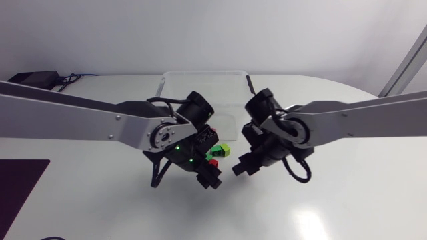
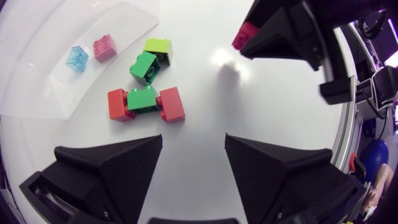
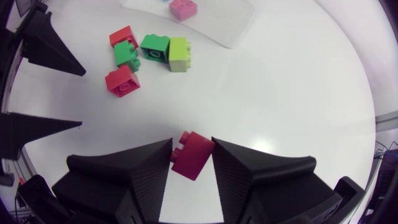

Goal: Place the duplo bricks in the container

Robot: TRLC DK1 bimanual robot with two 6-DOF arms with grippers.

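Note:
My right gripper is shut on a dark red duplo brick, held just above the white table. Ahead of it lies a loose cluster: two red bricks, a green one between them, another green brick and a lime brick. My left gripper hangs open over bare table, short of the same cluster. The clear container lies beyond the cluster, with a pink brick and a pale blue brick in it.
In the head view both arms meet at the table's middle, left gripper and right gripper close together. The container sits at the table's far side. A black box with cables lies at the far left.

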